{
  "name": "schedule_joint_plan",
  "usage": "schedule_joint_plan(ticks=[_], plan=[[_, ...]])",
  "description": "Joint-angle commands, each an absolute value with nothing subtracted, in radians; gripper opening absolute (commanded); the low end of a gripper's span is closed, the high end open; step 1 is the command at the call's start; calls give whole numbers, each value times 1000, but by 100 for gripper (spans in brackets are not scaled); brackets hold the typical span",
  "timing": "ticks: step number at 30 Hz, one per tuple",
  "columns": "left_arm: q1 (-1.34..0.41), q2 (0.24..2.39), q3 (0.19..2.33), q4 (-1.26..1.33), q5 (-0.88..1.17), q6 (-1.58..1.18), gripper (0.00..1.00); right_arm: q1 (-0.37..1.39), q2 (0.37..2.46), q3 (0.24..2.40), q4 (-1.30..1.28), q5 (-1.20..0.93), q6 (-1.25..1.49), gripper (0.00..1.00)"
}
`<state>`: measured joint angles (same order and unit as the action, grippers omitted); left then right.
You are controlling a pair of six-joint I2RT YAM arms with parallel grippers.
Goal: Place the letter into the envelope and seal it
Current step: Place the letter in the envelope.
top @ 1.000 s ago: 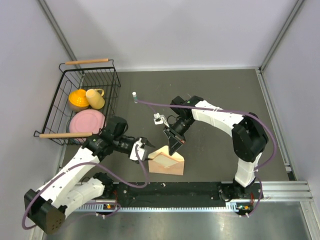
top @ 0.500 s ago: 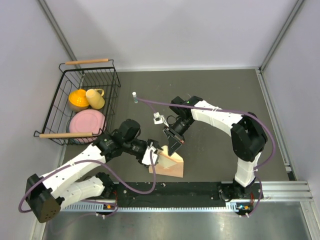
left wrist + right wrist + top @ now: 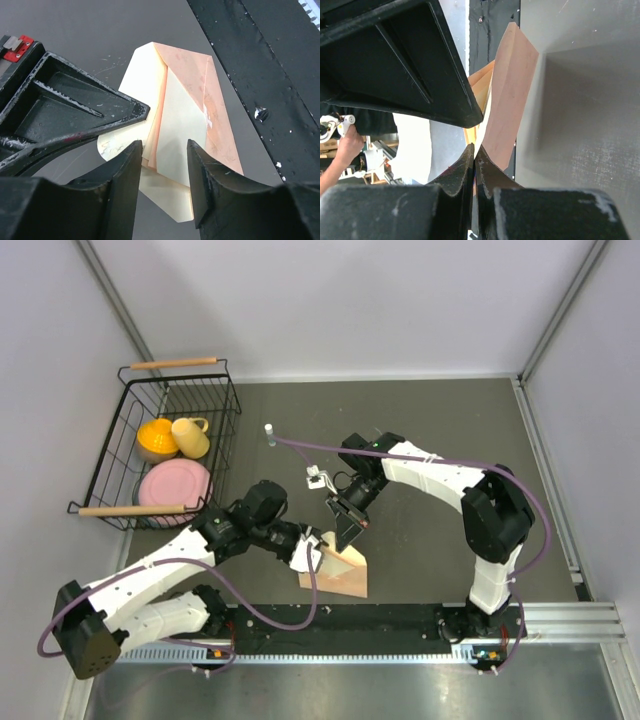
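Left fingers (image 3: 120,185) nearer envelope (image 3: 200,115) held above dark table (image 3: 100,30)

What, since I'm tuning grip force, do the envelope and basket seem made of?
The envelope: matte peach paper, judging by sharp creases and a thin bending flap. The basket: black-coated wire, likely metal, shown by its open grid; handles look wooden.

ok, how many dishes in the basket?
3: orange bowl at the back left, yellow mug right of it, pink plate nearer the arms. Others may be hidden under them.
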<state>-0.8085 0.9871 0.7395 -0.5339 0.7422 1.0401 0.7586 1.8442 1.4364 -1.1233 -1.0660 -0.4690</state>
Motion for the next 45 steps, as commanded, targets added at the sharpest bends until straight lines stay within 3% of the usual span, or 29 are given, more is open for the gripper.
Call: schedule_joint_plan(ticks=[1,6,9,13,14,31,45], plan=[[-827,994,738,-523,741,1040,44,765,1833,1459,-1117,-1114,-495,0],[-831,1003,736,-518,727,1052,37,765,1835,1456,-1115,-1115,-499,0],[-833,1008,736,-512,723,1054,27,767,1836,1457,-1117,-1118,-499,0],[-839,1011,747,-514,716,1069,2,767,1850,1451,-1115,-1123,-502,0],[-842,1009,753,-517,712,1074,0,765,1859,1451,-1117,-1124,-503,0],[-1051,977,810,-534,463,1219,0,767,1878,1437,-1115,-1112,-509,0],[-1126,937,808,-529,443,1324,0,765,1879,1437,-1118,-1104,-511,0]])
